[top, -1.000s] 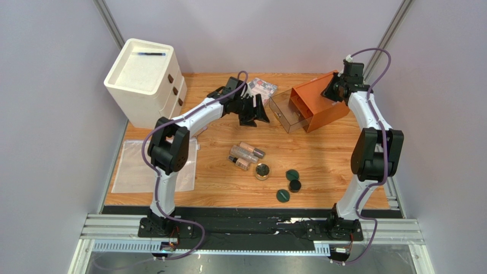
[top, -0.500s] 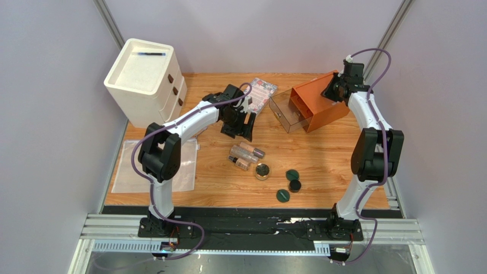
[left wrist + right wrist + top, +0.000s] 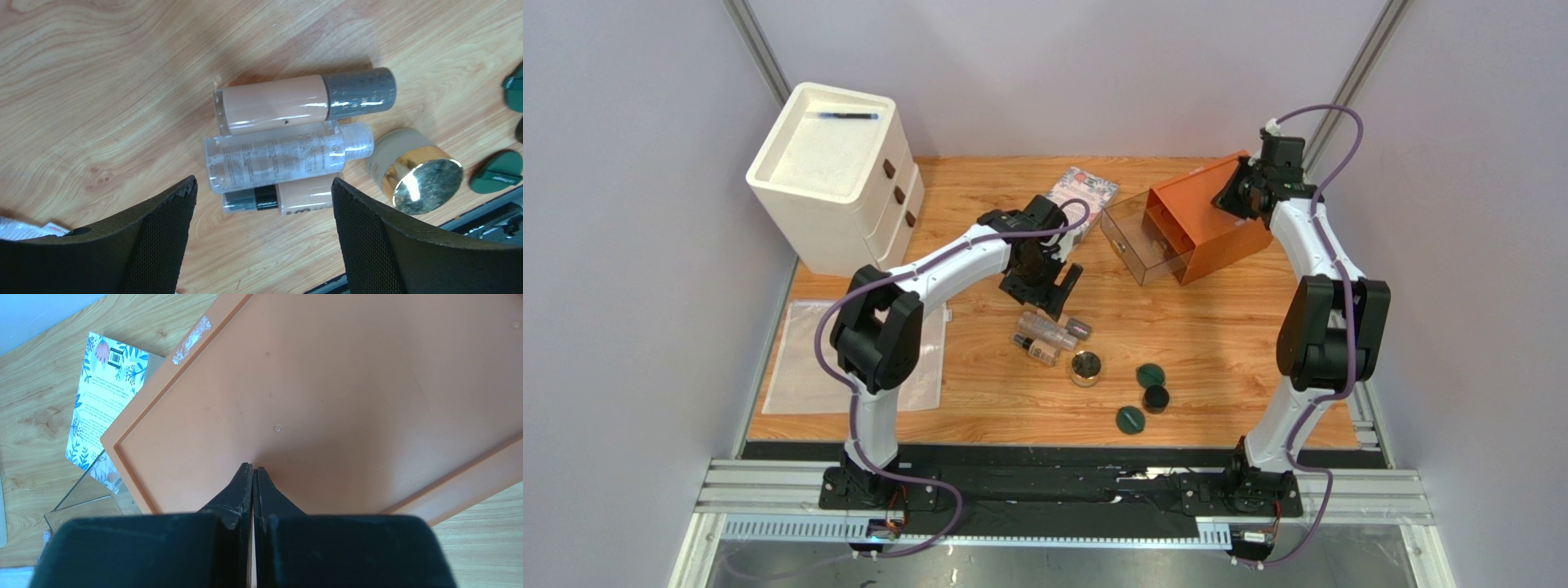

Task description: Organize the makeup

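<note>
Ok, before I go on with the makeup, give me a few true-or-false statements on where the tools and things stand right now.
1. The left tool is open above the three tubes. True.
2. The right tool is shut on a tube. False: it is shut on nothing, over the top of the orange box.
3. The clear drawer of the orange box is pulled out. True.
4. The gold-rimmed compact lies in that drawer. False: it lies on the table beside the tubes.
5. The pen lies among the makeup. False: it lies on top of the white drawer unit.
</note>
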Robot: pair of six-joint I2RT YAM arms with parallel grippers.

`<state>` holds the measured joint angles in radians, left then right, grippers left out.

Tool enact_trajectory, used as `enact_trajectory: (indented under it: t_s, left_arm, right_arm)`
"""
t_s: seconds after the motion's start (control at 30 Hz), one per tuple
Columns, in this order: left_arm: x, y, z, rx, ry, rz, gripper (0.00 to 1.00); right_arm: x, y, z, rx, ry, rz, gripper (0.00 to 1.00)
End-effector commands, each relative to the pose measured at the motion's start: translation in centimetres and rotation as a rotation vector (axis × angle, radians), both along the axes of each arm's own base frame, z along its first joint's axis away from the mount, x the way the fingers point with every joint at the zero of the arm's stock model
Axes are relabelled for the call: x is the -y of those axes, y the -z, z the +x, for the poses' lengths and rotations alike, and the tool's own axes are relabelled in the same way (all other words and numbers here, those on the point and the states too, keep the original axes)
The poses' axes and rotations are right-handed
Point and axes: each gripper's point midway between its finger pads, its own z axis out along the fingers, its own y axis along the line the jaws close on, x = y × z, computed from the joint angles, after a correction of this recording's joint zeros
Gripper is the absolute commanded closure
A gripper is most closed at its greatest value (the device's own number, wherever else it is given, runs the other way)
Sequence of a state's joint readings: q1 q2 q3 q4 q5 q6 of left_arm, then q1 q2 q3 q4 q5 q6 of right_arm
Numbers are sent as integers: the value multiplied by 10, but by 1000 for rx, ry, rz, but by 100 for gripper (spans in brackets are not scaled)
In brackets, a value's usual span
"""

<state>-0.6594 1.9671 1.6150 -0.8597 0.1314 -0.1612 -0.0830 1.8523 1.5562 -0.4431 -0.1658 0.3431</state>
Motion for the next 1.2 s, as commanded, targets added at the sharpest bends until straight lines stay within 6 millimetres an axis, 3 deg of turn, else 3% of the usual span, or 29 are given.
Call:
enact_trajectory:
  t_s: [0.0, 0.17, 0.4, 0.73, 1.17]
  left_arm:
    - [-14, -18, -8, 65, 37, 25, 16]
    - [-10, -25, -10, 119, 105, 17, 16]
    - [16, -32, 17, 180, 126, 24, 17]
    - [46, 0, 14, 145, 263, 82, 18]
    - [58, 23, 2, 117, 342, 122, 19]
  right_arm:
    - [-6, 68, -47, -265, -27, 9, 100]
    - [-7, 71, -48, -273, -32, 14, 100]
    - [-8, 73, -49, -278, -35, 18, 100]
    - [-7, 72, -49, -276, -36, 8, 100]
    - [-5, 75, -49, -283, -34, 1, 100]
